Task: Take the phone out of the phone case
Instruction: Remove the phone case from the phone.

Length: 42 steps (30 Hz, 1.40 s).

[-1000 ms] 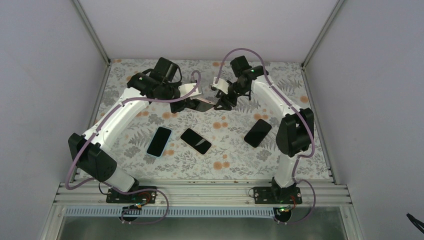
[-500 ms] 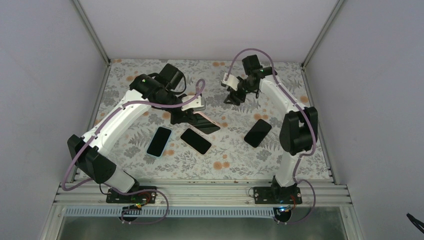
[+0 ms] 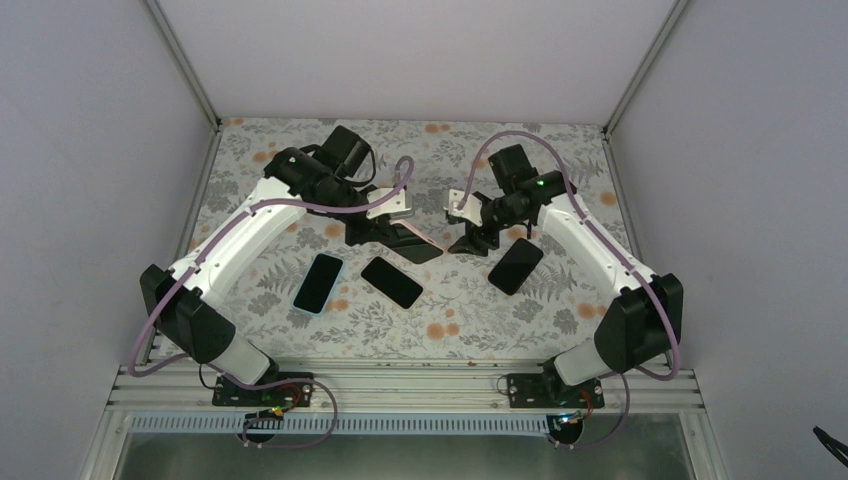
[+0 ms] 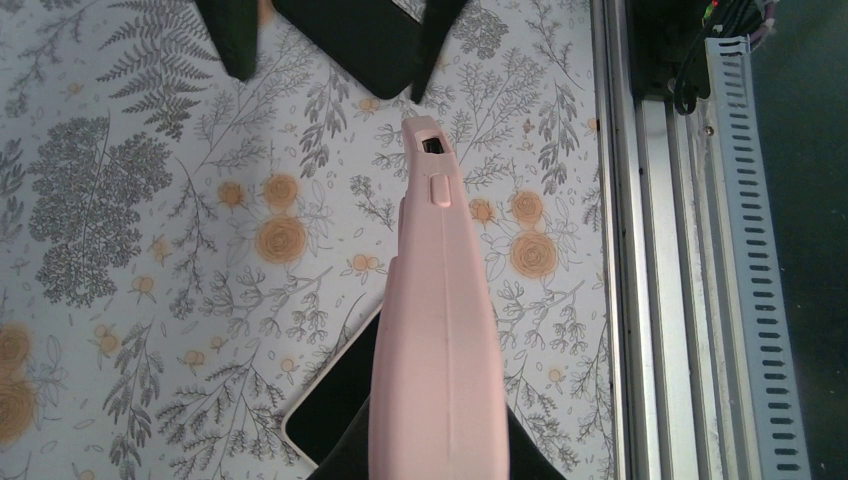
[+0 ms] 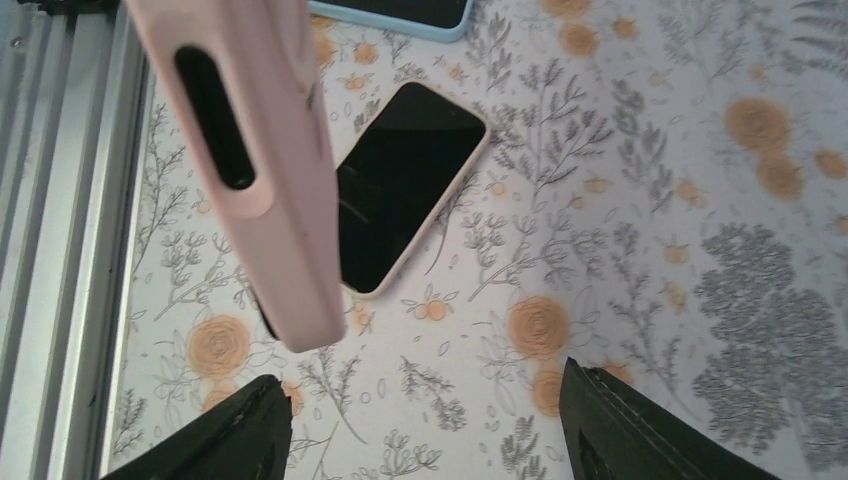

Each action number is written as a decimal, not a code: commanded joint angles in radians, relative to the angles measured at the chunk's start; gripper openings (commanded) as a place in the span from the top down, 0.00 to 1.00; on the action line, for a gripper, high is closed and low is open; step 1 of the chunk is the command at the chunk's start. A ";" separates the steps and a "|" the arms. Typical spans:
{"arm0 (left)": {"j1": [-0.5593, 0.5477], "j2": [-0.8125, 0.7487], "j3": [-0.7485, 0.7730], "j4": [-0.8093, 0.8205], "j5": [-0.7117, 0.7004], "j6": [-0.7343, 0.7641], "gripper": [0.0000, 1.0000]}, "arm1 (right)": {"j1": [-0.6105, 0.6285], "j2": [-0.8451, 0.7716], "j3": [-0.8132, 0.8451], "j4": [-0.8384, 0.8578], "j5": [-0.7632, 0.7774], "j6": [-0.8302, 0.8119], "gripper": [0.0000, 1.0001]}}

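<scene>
Three phones (image 3: pixel 392 282) lie near one pink phone case (image 4: pixel 440 330).

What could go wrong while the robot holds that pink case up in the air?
1. The pink case hangs over the table in the left claw alone. If the grip slips, the case could fall onto the phone lying below it.
2. The right claw is open and empty, close to the case. Reaching in, it might knock the case loose.
</scene>
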State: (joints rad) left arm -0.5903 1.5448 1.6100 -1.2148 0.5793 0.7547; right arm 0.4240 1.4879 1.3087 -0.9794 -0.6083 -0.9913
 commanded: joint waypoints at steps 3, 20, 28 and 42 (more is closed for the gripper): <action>0.002 0.013 0.037 0.048 0.039 -0.006 0.98 | 0.004 -0.020 -0.046 0.008 -0.068 -0.006 0.31; 0.001 0.002 0.014 0.052 0.052 -0.015 0.98 | 0.005 0.009 -0.008 0.076 -0.077 0.033 0.36; -0.004 0.003 0.008 0.055 0.062 -0.018 0.98 | 0.004 0.024 -0.001 0.103 -0.070 0.046 0.38; -0.045 0.022 0.040 -0.043 0.137 0.033 0.98 | -0.001 0.071 0.085 0.223 0.018 0.123 0.40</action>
State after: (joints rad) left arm -0.5922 1.5673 1.6226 -1.1992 0.5568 0.7483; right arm 0.4244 1.5345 1.3174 -0.8909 -0.6010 -0.9123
